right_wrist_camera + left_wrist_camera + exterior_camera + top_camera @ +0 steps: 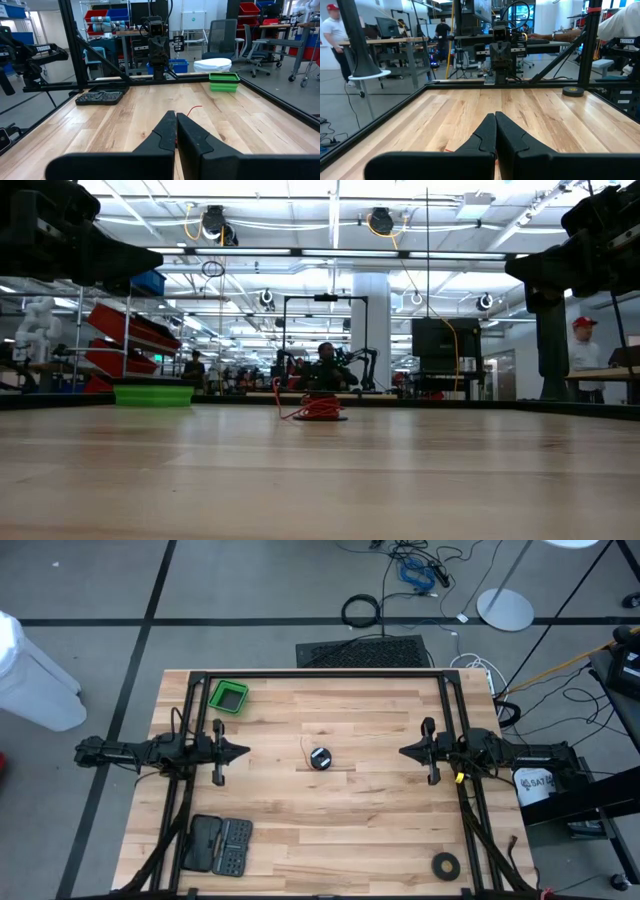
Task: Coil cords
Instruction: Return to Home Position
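The cord (320,758) lies at the middle of the table as a small round dark bundle with red strands, a thin tail (305,747) curving off toward the left. The low view shows the cord (318,408) resting flat on the wood. My left gripper (246,751) hovers level at the left side, shut and holding nothing, its tips (495,118) pointing toward the cord. At the right side my right gripper (402,751) is likewise shut and free, its tips (175,116) in front of the red tail (194,109).
A green bin (229,697) stands at the far left. A black case (217,844) lies at the near left and a flat black tape ring (446,864) at the near right. The black frame rails (320,675) border the table. People are in the room beyond.
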